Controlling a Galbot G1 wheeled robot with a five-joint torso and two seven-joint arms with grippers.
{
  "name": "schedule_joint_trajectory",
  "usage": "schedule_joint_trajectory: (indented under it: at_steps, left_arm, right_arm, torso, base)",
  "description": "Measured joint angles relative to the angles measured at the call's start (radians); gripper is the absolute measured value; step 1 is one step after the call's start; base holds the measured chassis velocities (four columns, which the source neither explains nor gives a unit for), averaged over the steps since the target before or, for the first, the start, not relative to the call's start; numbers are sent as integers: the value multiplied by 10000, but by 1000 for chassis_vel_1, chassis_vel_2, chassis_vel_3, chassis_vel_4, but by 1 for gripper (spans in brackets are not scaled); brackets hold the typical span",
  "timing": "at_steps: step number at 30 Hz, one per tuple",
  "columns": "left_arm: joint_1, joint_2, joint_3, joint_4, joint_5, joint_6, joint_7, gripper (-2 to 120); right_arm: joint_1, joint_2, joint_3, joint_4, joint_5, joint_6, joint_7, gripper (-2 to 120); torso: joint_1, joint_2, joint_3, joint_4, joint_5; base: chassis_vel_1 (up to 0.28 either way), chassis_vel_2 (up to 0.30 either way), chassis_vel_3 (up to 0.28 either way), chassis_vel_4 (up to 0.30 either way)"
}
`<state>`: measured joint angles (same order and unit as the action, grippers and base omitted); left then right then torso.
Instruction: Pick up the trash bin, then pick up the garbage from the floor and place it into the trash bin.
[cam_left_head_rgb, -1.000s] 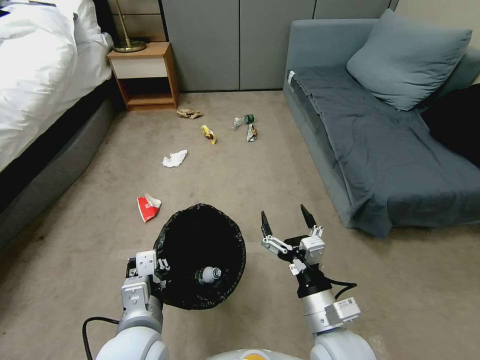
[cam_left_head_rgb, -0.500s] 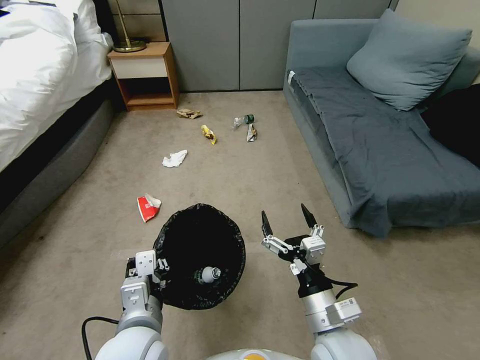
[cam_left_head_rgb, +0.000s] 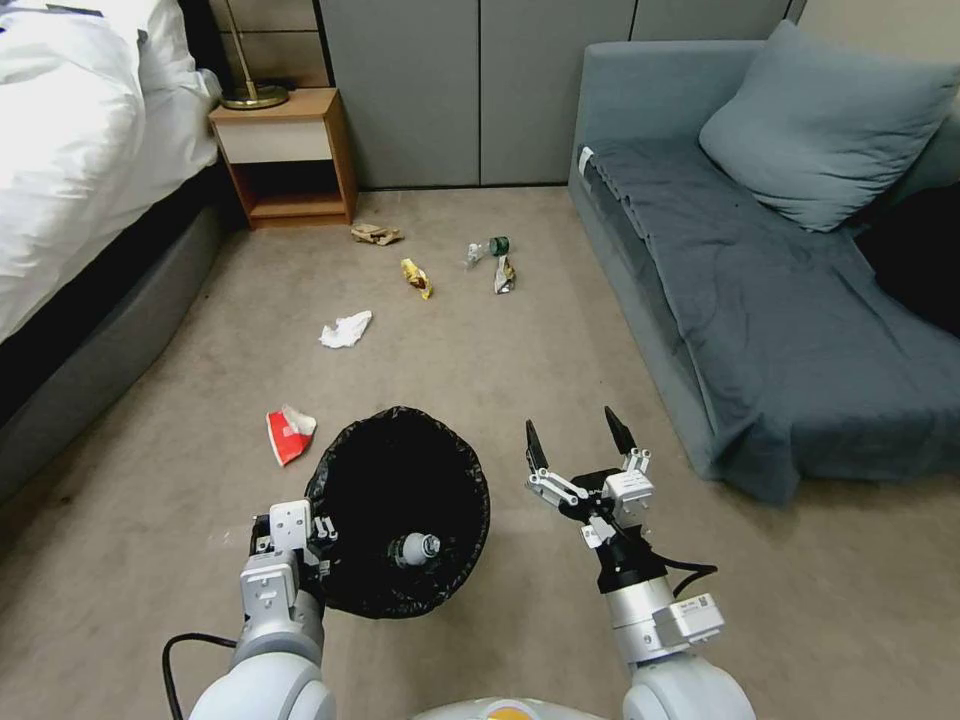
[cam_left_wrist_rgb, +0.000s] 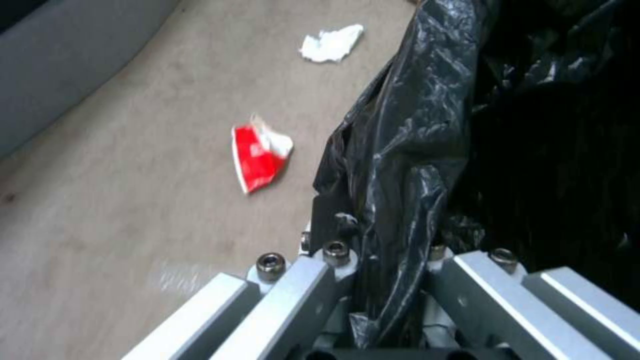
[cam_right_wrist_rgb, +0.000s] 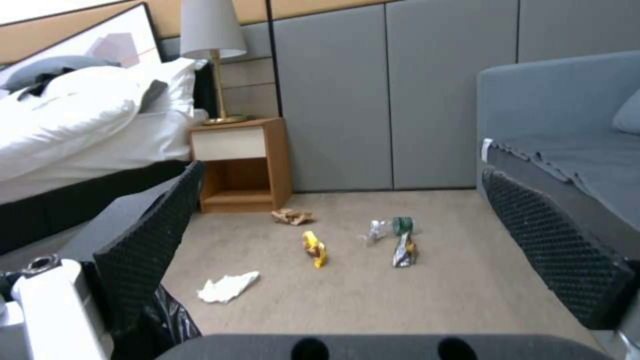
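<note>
Whole head view is shifting versus a second ago: floor litter and nightstand are sliding slightly left and down, so the camera is moving, not the items; both grippers and the bin are sitting in the same spot relative to the robot. Left gripper is clamping the near-left rim of the trash bin, fingers closed on the black liner fold in the left wrist view. A small bottle is lying inside the bin. Right gripper is hovering just right of the bin, not touching it, fingers spread wide and holding nothing. Garbage is lying ahead on the carpet: red carton just beside the bin's far-left edge; white tissue farther out; yellow wrapper, clear bottle with green cap and foil wrapper grouped well beyond the right fingers; crumpled brown paper lying near the nightstand. Bed is on the left, sofa on the right.
</note>
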<state>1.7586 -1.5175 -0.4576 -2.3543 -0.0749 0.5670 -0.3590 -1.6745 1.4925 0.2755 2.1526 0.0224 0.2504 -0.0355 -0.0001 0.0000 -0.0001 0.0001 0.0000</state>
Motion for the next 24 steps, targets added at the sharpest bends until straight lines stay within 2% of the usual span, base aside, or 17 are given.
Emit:
schedule_joint_trajectory:
  at_steps: [24]
  left_arm:
    - [6,17,-29,13,12,-23,36,1]
  right_arm:
    - [-18,-8,-2,-24,39,33,-174,100]
  torso:
    - [2,0,1,-3,-3]
  base:
    - [-269,269,272,-275]
